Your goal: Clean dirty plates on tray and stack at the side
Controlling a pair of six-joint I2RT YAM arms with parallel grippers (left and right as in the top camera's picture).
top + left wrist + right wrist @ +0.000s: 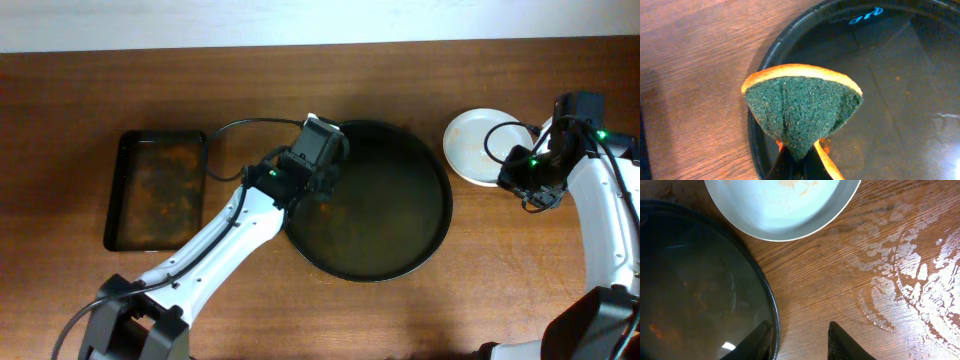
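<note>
A green scouring sponge (802,112) with an orange edge is pinched in my shut left gripper (799,167). It hangs over the left rim of the round black tray (757,130). From overhead the left gripper (320,178) covers the sponge at the tray's (425,235) upper left. The tray's inside shows a wet film and orange specks. A white plate (478,148) lies on the wood just right of the tray, and I cannot tell how many are stacked. In the right wrist view the plate (782,205) carries faint orange marks. My right gripper (800,341) stands open and empty, beside the tray's rim (771,305).
A smaller dark rectangular tray (157,190) with rusty smears lies at the left. Wet patches (920,280) shine on the wood right of the right gripper (528,185). A black cable (245,128) loops over the table behind the left arm.
</note>
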